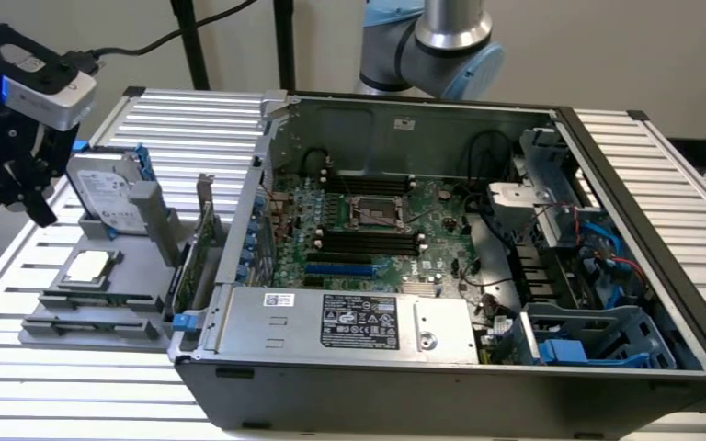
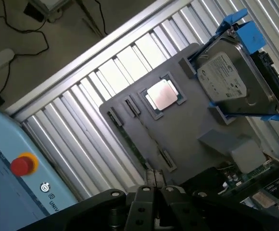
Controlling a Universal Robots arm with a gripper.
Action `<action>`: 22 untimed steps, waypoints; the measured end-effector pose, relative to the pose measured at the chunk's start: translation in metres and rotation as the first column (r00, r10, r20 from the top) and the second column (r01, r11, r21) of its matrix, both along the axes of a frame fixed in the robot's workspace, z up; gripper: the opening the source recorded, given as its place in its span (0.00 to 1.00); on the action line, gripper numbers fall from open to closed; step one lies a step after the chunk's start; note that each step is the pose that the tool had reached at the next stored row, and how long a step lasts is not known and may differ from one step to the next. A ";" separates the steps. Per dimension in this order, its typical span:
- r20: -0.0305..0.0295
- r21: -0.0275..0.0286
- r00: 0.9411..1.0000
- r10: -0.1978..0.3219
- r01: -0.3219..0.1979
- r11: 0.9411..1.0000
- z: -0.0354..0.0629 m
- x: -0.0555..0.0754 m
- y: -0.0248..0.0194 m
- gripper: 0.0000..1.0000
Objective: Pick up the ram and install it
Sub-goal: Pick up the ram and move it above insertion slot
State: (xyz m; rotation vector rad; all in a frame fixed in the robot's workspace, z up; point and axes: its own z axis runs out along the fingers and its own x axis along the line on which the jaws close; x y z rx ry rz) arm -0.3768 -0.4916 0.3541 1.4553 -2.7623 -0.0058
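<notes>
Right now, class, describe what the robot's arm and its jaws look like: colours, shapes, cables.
The arm is a silver tube with pale blue joint caps. Its wrist end carries a grey camera block with a black cable. The jaws are black and angular.

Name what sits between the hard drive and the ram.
The silver processor chip lies between hard drive and ram on the grey holder, per the wrist view.

The table (image 1: pixel 194 115) is ribbed, pale shiny metal. The tray (image 2: pixel 187 130) looks matt grey plastic. The processor (image 2: pixel 162 95) has a bright smooth metal lid. The case (image 1: pixel 427 129) is dull sheet metal. The gripper (image 2: pixel 155 177) is matt black.
</notes>
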 end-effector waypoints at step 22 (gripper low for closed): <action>0.000 0.000 0.921 0.390 -0.390 0.921 -0.0112 0.000 0.0000 0.11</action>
